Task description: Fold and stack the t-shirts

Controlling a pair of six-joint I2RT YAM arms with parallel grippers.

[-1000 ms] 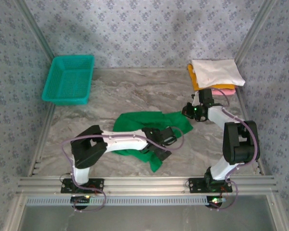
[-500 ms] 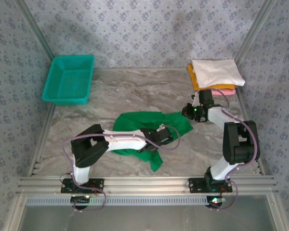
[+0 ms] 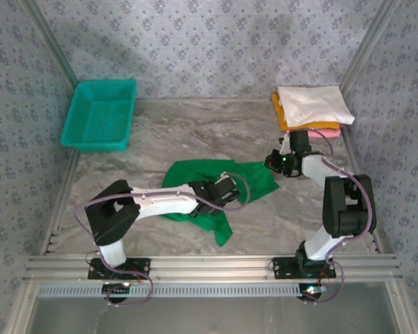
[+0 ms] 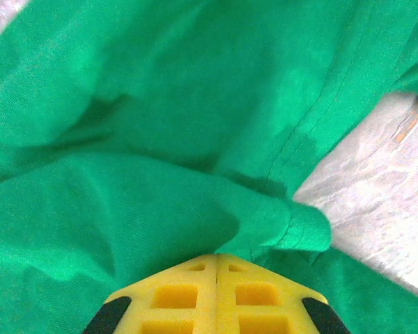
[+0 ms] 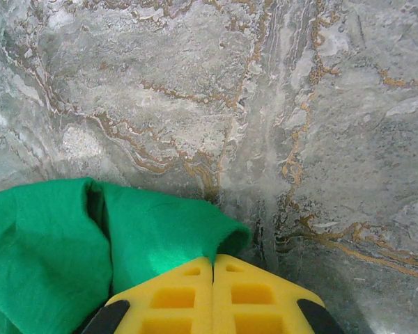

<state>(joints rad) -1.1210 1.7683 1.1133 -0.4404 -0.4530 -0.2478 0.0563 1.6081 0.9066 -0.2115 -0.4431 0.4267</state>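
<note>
Left pincer (image 3: 228, 189): set low over the middle of the green t-shirt (image 3: 195, 174). Its yellow fingers (image 4: 174, 296) are pressed together tip to tip, with a raised fold of the cloth gathered at their ends, so the grip is closed on the shirt. Ahead and to the right of these tips runs a stitched hem, with bare marble table (image 4: 383, 174) just past it; ahead and to the left lies rumpled green cloth. Right pincer (image 3: 273, 161): positioned at the shirt's right-hand edge, fingers likewise closed flush and pinching a rolled edge of the cloth. To its left and beneath it the cloth bunches, while ahead and to its right the marble lies open. Beyond the right pincer, toward the far right corner, stands the folded stack. The white t-shirt (image 3: 313, 104) is on top, the orange-yellow t-shirt (image 3: 279, 113) shows along the stack's left edge, and the pink t-shirt (image 3: 324, 130) shows along its near edge, close to the right arm's wrist. A narrow strip of marble separates that pincer from the stack. The teal mesh basket (image 3: 101, 115) sits well apart from the left pincer, at the far left corner, with open marble between. A tail of the green shirt points toward the near rail (image 3: 209, 263) and stops short of it.
</note>
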